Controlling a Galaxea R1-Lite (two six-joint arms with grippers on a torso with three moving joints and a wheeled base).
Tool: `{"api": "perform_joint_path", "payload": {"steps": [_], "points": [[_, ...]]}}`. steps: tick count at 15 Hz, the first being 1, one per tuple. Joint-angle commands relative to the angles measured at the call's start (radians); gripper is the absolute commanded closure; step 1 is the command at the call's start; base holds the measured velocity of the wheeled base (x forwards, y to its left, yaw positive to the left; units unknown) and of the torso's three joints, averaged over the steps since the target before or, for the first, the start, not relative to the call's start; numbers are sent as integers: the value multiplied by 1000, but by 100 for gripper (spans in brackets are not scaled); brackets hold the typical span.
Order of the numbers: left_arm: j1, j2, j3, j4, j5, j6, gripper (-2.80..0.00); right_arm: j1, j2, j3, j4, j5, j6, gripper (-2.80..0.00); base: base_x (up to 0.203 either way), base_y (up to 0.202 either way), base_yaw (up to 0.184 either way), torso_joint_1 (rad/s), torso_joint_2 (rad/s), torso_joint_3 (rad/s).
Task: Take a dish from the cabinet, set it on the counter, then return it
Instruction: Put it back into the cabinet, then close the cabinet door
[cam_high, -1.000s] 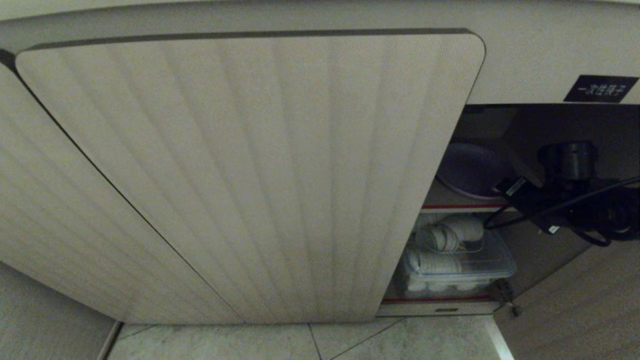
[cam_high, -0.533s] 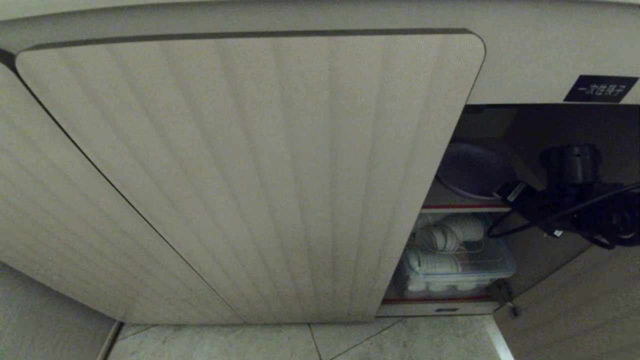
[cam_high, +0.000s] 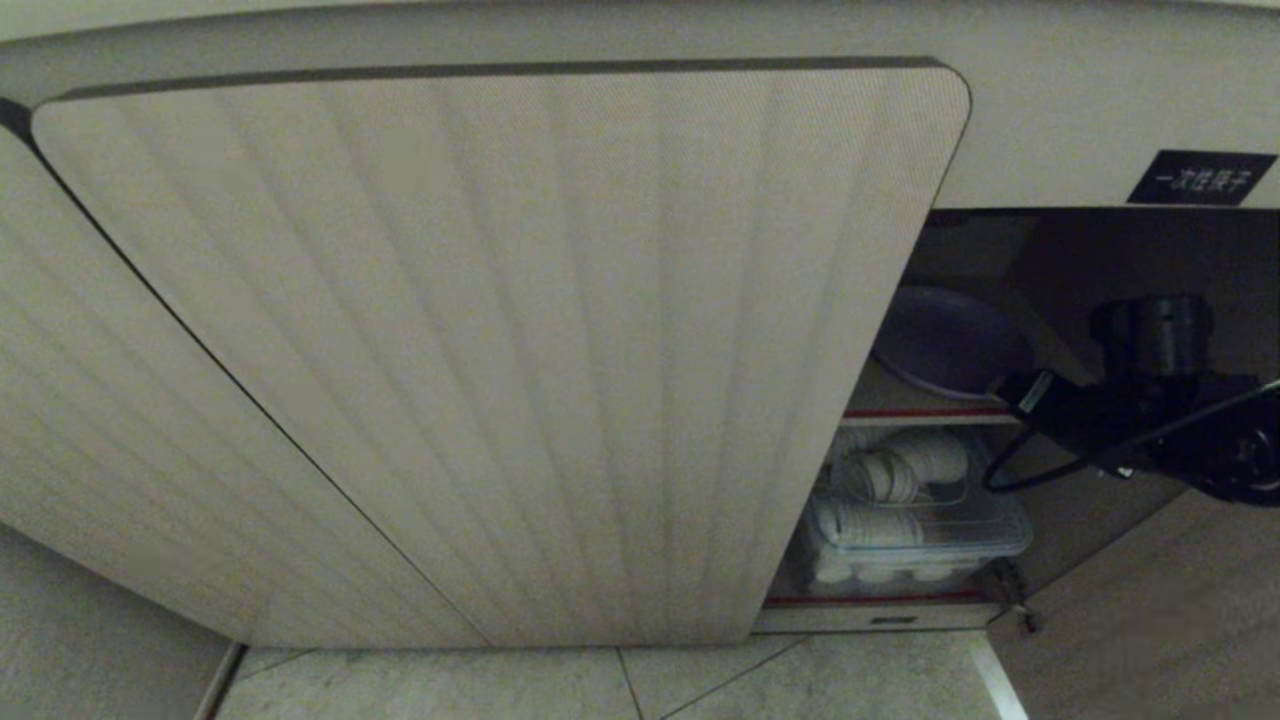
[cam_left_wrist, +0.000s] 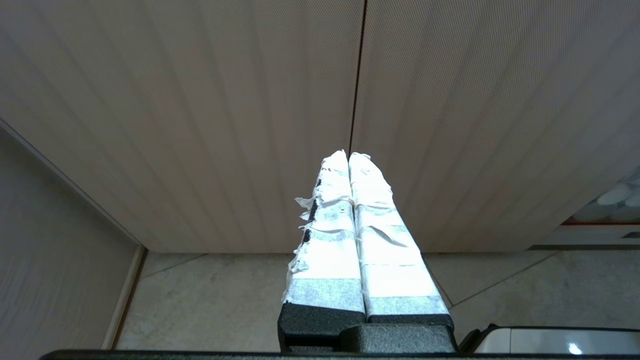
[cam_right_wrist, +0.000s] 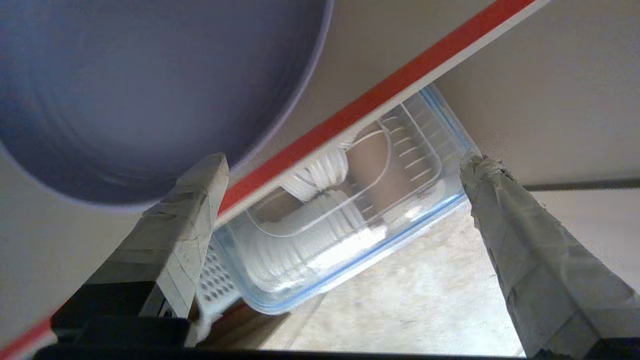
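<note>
The lavender dish (cam_high: 940, 340) lies on the upper shelf (cam_high: 925, 412) inside the open right side of the cabinet (cam_high: 500, 350). In the right wrist view the dish (cam_right_wrist: 150, 90) fills the far corner, behind the shelf's red edge (cam_right_wrist: 375, 95). My right gripper (cam_right_wrist: 344, 161) is open just in front of that edge, empty, one taped finger (cam_right_wrist: 185, 220) close below the dish's rim and apart from it. My right arm (cam_high: 1150, 410) reaches into the opening. My left gripper (cam_left_wrist: 348, 155) is shut and parked, facing the closed ribbed doors. The counter is out of view.
A clear plastic box (cam_high: 915, 520) of white cups sits on the lower shelf, under the dish. The open door's inner side (cam_high: 1150, 620) stands right of the opening. A black label (cam_high: 1200, 177) hangs above it. Tiled floor (cam_high: 700, 685) lies below.
My right arm has drawn a little to the right and down, uncovering more of the dish's right edge. The dish and the left arm have stayed put.
</note>
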Motion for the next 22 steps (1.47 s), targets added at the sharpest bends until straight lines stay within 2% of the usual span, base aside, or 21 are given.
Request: {"api": "perform_joint_path", "payload": {"steps": [1, 6, 11, 17, 22], "points": [[0, 0, 0, 0, 0, 0, 0, 0, -7, 35, -41, 0, -36, -280, 0, 0, 0, 0, 0, 0], [0, 0, 0, 0, 0, 0, 0, 0, -12, 63, -119, 0, -88, -280, 0, 0, 0, 0, 0, 0], [0, 0, 0, 0, 0, 0, 0, 0, -19, 127, -256, 4, -226, -280, 0, 0, 0, 0, 0, 0], [0, 0, 0, 0, 0, 0, 0, 0, -25, 177, -354, 7, -343, -280, 0, 0, 0, 0, 0, 0], [0, 0, 0, 0, 0, 0, 0, 0, -39, 192, -383, 8, -388, -280, 0, 0, 0, 0, 0, 0]]}}
